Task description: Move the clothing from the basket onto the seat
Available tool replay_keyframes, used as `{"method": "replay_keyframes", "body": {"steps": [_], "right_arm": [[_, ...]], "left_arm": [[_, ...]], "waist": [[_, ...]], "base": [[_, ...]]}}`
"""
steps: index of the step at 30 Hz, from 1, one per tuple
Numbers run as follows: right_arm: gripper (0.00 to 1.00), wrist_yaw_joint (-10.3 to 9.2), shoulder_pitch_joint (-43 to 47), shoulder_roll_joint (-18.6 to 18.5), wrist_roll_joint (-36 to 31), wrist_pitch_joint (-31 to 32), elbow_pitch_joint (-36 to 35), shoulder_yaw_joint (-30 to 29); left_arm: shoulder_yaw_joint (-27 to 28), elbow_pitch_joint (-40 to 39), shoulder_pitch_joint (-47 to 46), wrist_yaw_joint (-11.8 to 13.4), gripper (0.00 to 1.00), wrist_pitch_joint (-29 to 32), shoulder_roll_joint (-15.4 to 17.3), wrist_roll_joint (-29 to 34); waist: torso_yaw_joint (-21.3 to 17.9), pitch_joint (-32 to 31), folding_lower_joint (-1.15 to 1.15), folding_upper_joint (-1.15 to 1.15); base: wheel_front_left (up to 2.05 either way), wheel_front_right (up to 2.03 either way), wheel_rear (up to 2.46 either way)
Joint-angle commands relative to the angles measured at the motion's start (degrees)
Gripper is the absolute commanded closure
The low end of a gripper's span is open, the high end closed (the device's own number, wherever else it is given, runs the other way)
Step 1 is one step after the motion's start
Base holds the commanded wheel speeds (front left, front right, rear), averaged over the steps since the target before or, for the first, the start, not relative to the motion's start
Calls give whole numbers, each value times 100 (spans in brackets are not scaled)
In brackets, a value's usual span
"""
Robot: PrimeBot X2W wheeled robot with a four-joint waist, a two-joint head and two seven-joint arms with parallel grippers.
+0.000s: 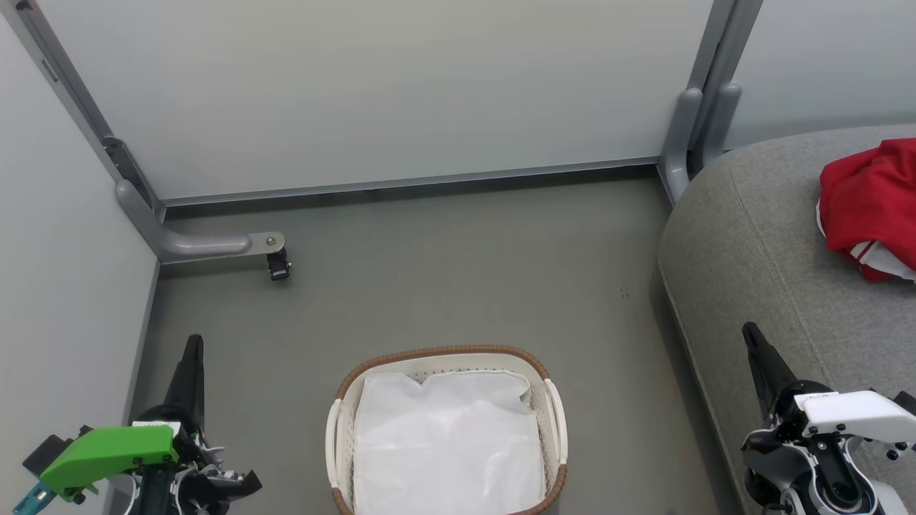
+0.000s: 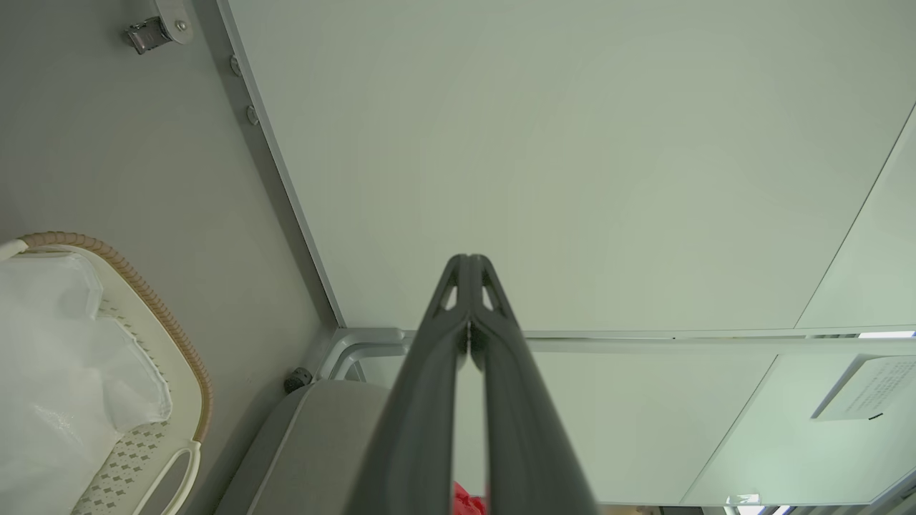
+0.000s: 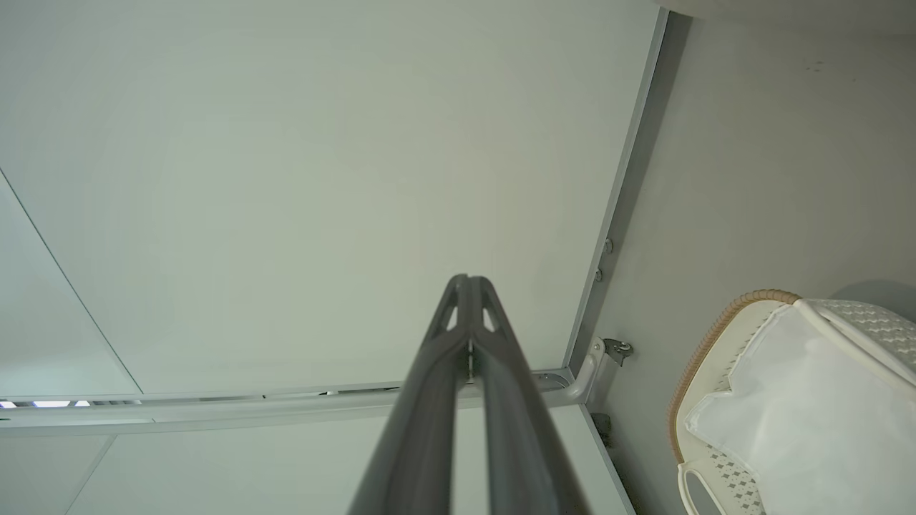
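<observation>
The cream basket (image 1: 551,400) with its brown rim stands on the floor at the bottom middle, holding just its white cloth liner (image 1: 447,443). Red clothing (image 1: 866,207) with white trim lies bunched on the grey seat (image 1: 751,243) at the right. My left gripper (image 1: 193,347) is shut and empty at the lower left, left of the basket. My right gripper (image 1: 751,336) is shut and empty at the lower right, over the seat's front edge. In the left wrist view the shut fingers (image 2: 469,265) point at a pale wall panel, basket (image 2: 182,336) at left. The right wrist view shows shut fingers (image 3: 469,282) and the basket (image 3: 705,357).
Pale partition panels (image 1: 401,93) close off the back and left, on grey metal feet, one with a small black caster (image 1: 278,266). Grey floor (image 1: 465,272) lies open between the basket and the panels. The seat's rounded corner stands close to the basket's right.
</observation>
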Motion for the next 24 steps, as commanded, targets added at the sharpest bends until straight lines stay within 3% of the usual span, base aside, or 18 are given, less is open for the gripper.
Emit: {"method": "replay_keyframes", "body": {"steps": [1, 24], "right_arm": [[100, -4, -50, -37, 110, 46, -34, -24], [100, -4, -46, -37, 115, 38, -32, -23]], "left_arm": [[29, -23, -104, -34, 100, 22, 31, -126], [25, -21, -90, -36, 100, 29, 31, -124]], "waist": [[1, -1, 0, 0], [2, -2, 0, 0]], "base": [[0, 0, 0], [0, 0, 0]]}}
